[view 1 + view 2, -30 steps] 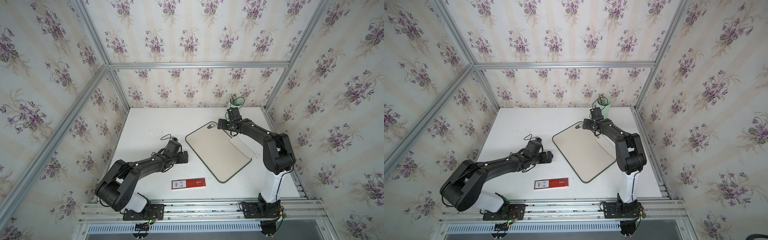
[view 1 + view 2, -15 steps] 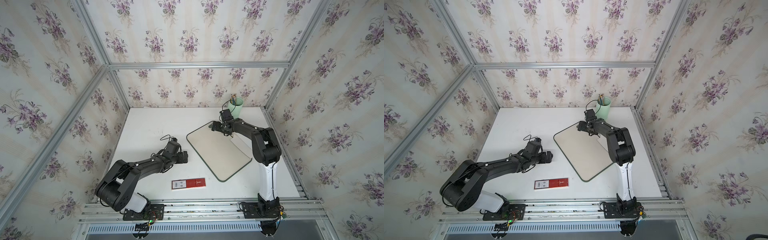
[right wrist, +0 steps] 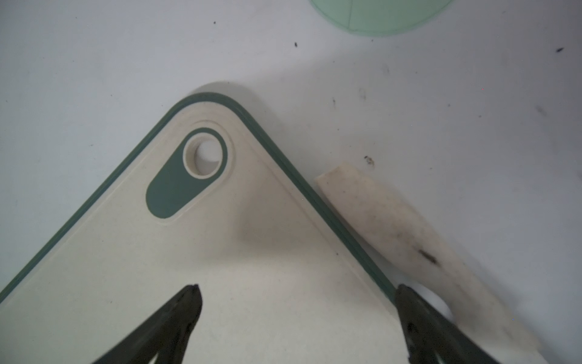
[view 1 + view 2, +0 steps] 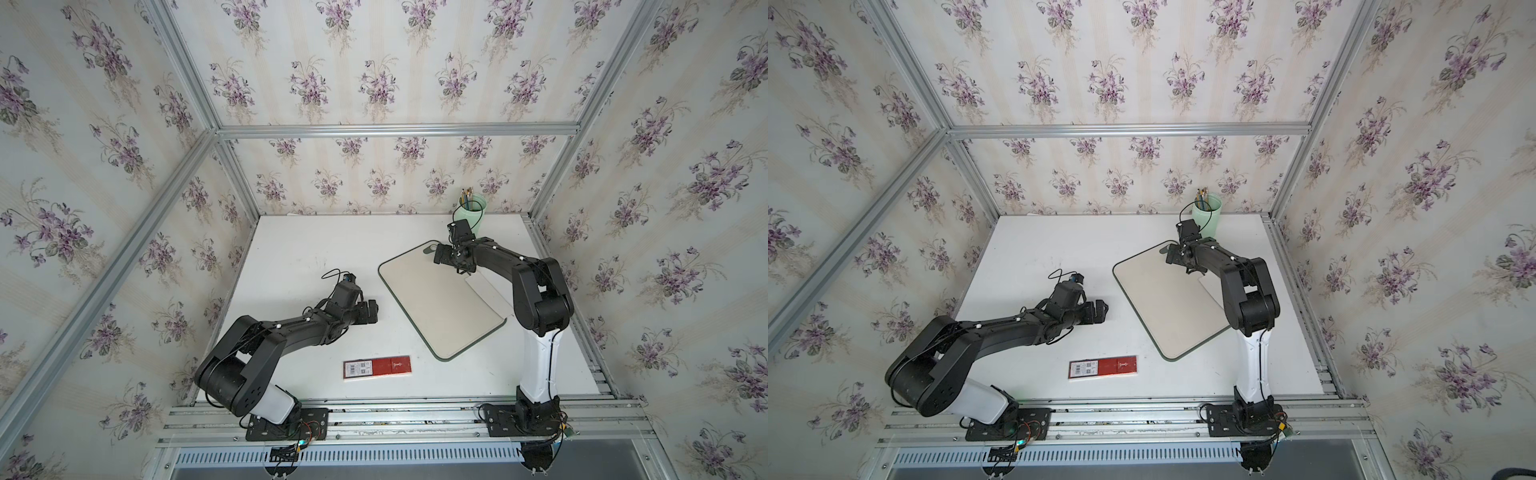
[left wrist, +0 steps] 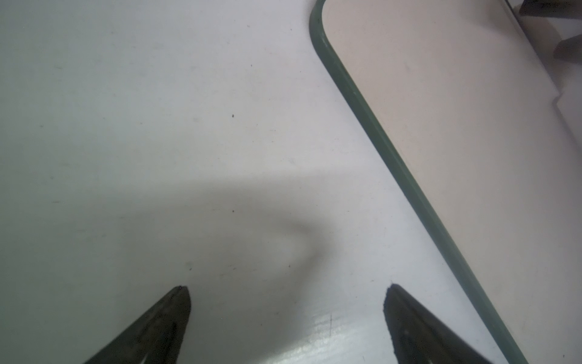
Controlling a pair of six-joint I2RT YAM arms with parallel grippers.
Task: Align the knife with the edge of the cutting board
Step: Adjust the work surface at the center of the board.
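Observation:
The beige cutting board [image 4: 436, 303] [image 4: 1163, 303] with a green rim lies slanted on the white table. Its handle hole [image 3: 185, 176] is at the far corner. The white knife [image 4: 488, 293] [image 4: 1210, 286] lies along the board's right long edge. Its cream handle [image 3: 393, 220] rests on the table just outside the rim, nearly parallel to it. My right gripper [image 4: 444, 255] [image 4: 1173, 255] [image 3: 296, 288] hangs open over the board near the hole, holding nothing. My left gripper [image 4: 372, 311] [image 4: 1100, 309] [image 5: 288, 288] is open over bare table, left of the board [image 5: 472, 126].
A red-and-white barcoded package [image 4: 377, 368] [image 4: 1103, 368] lies near the front edge. A pale green cup [image 4: 472, 212] [image 4: 1207, 212] [image 3: 378, 15] holding pencils stands at the back right, close behind my right wrist. Aluminium rails border the table.
My right gripper has come down over the board's hole corner. The knife and left arm have not moved.

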